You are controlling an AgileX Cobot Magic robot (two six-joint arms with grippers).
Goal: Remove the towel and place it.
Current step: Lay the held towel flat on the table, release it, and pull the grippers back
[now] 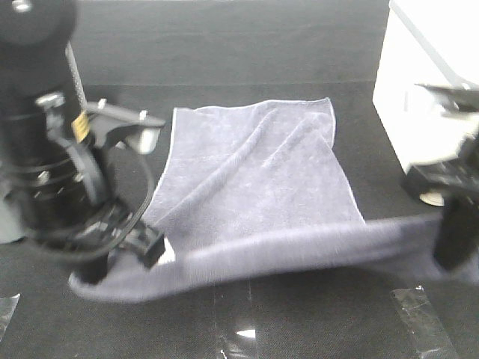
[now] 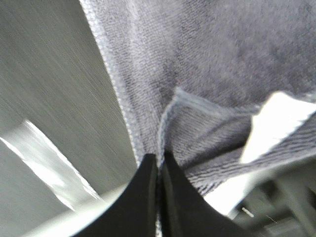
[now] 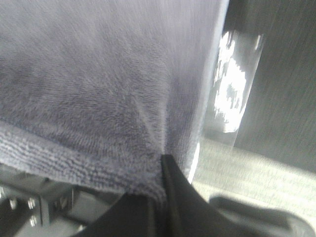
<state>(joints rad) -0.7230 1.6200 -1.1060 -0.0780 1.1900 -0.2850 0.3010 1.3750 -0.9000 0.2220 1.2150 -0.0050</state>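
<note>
Dark tabletop point(image 1: 224, 45): towel point(image 1: 254, 172) edge pinched by left gripper point(image 2: 159, 165), right gripper point(image 3: 164, 163).

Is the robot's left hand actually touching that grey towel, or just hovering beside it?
Touching. In the left wrist view the left hand is shut on the towel, pinching its hemmed edge between both fingers.

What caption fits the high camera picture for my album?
Left end effector and right end effector hold the grey towel stretched over a dark table.

Grey towel point(image 1: 254, 172) lies on the black table point(image 1: 224, 52), its near edge raised and stretched
</note>
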